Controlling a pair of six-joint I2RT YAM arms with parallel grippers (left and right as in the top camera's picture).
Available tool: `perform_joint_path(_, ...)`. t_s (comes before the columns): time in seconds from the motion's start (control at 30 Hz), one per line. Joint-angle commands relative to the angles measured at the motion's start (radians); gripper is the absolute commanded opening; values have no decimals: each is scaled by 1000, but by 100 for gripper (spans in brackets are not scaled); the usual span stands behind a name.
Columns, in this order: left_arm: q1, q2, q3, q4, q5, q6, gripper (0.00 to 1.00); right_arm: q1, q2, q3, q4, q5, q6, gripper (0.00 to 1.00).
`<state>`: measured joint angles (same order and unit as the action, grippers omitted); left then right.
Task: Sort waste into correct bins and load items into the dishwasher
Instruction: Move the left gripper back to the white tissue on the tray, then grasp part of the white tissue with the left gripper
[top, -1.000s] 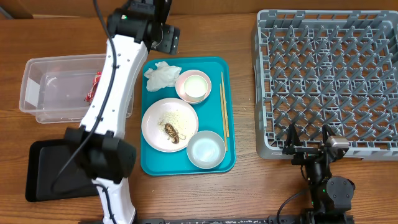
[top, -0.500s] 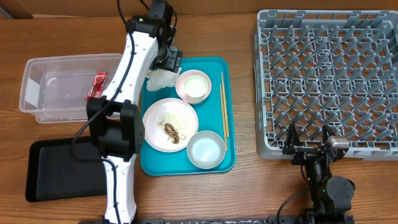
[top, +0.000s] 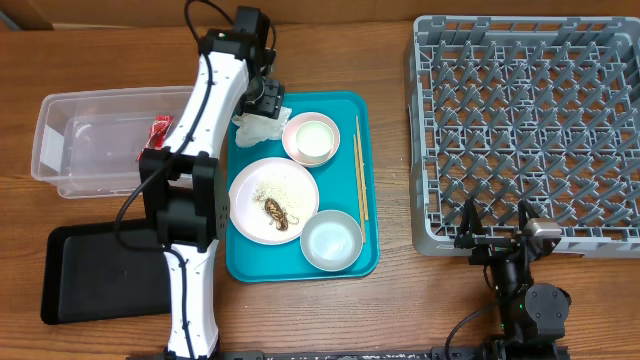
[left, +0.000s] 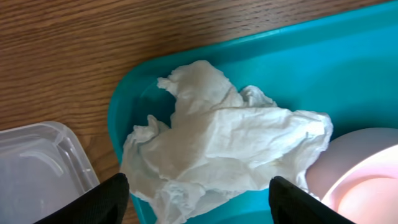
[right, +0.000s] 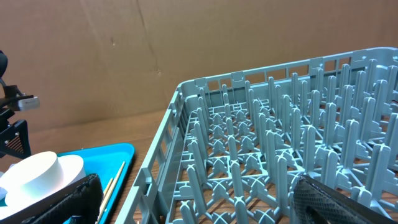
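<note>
A crumpled white tissue (left: 224, 146) lies in the teal tray's back left corner; my left gripper (left: 199, 200) hangs right over it, open, one finger on each side. From overhead the left gripper (top: 266, 100) covers part of the tissue (top: 250, 128). A red wrapper (top: 158, 135) lies in the clear tub (top: 75, 110). The plate (top: 262, 180) carries rice grains and a brown scrap (top: 277, 212). A small pink bowl (top: 312, 137), a larger bowl (top: 331, 240) and chopsticks (top: 360, 170) share the tray. My right gripper (top: 497, 235) is open at the grey dish rack's (top: 530, 120) front edge.
The black tray (top: 95, 270) lies front left, partly under my left arm. The teal tray (top: 350, 262) sits between the tub and the rack. The tub's corner (left: 37, 174) is close to my left finger. Rack pegs (right: 280, 155) fill the right wrist view.
My left gripper has come down over the tissue, its jaws narrowing a little. The right arm has not moved.
</note>
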<state>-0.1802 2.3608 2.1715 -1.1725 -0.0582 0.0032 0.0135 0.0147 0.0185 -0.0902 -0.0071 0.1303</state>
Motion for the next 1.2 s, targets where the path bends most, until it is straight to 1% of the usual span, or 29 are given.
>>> perform_joint_path(0.0, 12, 7, 1, 6, 71, 26, 74, -5, -12, -11, 6, 10, -4, 100)
perform_joint_path(0.2, 14, 7, -12, 6, 74, 80, 76, -5, -12, -11, 6, 10, -4, 100)
perform_joint_path(0.47, 16, 7, -50, 35, 64, 80, 76, -5, -12, -11, 6, 10, -4, 100)
perform_joint_path(0.6, 17, 7, -89, 61, 47, 80, 78, -5, -12, -11, 6, 10, -4, 100)
perform_joint_path(0.8, 17, 7, -101, 68, 47, 80, 76, -5, -12, -11, 6, 10, -4, 100)
perform_joint_path(1.07, 17, 7, -181, 101, 47, 80, 75, -5, -12, -11, 6, 10, -4, 100)
perform_joint_path(1.17, 17, 7, -190, 111, 47, 79, 73, -5, -12, -11, 6, 10, -4, 100)
